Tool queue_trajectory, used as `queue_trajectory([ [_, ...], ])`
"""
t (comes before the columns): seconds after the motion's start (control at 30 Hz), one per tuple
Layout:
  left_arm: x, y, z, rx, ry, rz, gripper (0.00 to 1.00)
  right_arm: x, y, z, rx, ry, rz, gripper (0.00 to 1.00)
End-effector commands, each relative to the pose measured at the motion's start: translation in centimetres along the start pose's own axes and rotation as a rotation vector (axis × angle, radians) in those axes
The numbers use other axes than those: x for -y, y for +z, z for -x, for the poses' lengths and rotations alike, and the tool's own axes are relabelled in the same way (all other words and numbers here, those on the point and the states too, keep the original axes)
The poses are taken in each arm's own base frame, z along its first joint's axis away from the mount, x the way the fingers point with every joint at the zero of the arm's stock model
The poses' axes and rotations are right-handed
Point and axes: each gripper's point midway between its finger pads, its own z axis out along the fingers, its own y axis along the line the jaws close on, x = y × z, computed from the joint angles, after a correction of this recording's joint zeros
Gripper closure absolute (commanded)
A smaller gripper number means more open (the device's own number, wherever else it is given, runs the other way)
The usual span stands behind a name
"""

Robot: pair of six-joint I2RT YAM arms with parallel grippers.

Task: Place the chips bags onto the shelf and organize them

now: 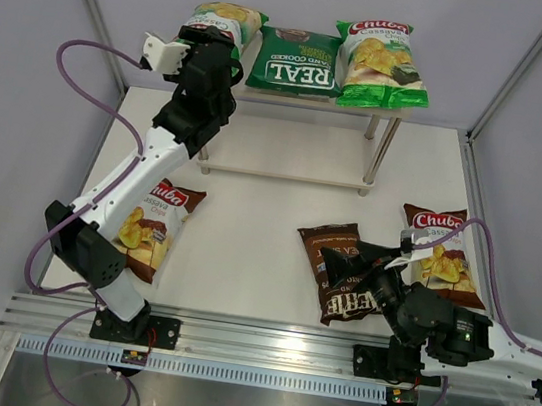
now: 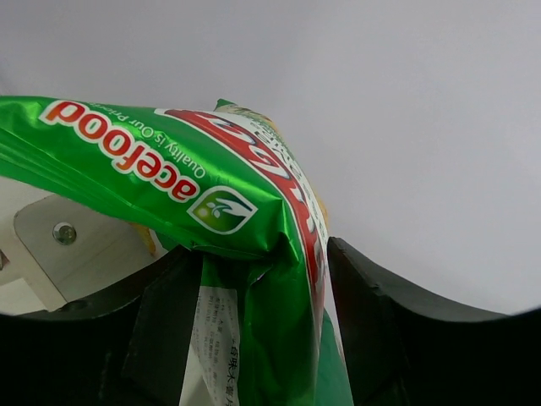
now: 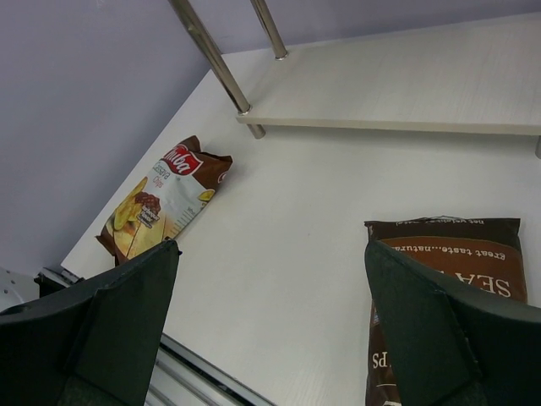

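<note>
Three bags were laid along the shelf's (image 1: 285, 177) top board: the left light-green Chuba bag (image 1: 226, 20), caught between the left end effector's (image 2: 260, 271) fingers, whose grip could not be told, the REAL bag (image 1: 293, 63), and the right light-green Chuba bag (image 1: 379, 65). Rightward, the right end effector (image 3: 270, 245) was held spread above the Kettle bag (image 1: 330, 247) on the bench (image 1: 244, 250).

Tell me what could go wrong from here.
1. The left claw straddles the light-green bag at the top board's left end; pulling back could drag the bag off.
2. Three bags fill the top board, so the rest must go on the lower board, where clearance looks tight.
</note>
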Motion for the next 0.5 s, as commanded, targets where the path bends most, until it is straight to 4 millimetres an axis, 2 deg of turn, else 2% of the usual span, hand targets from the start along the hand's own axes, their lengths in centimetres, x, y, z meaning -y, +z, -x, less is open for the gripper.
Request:
queue_trajectory([
  [0.0, 1.9, -0.8, 3.9, 0.077, -0.110, -0.037, 0.37, 0.3, -0.1, 0.9, 0.024, 0.043, -0.030, 0.01],
  [0.13, 1.5, -1.3, 4.2, 0.063, -0.087, -0.050, 0.37, 0.1, 0.1, 0.7, 0.020, 0.037, -0.031, 0.01],
  [0.27, 2.0, -1.8, 4.5, 0.040, -0.105, -0.101, 0.51, -0.2, 0.2, 0.8, 0.017, 0.033, -0.029, 0.01],
  [0.47, 1.9, -1.9, 3.3, -0.008, -0.118, -0.099, 0.57, -0.3, 0.5, 0.8, 0.019, 0.034, -0.049, 0.01],
])
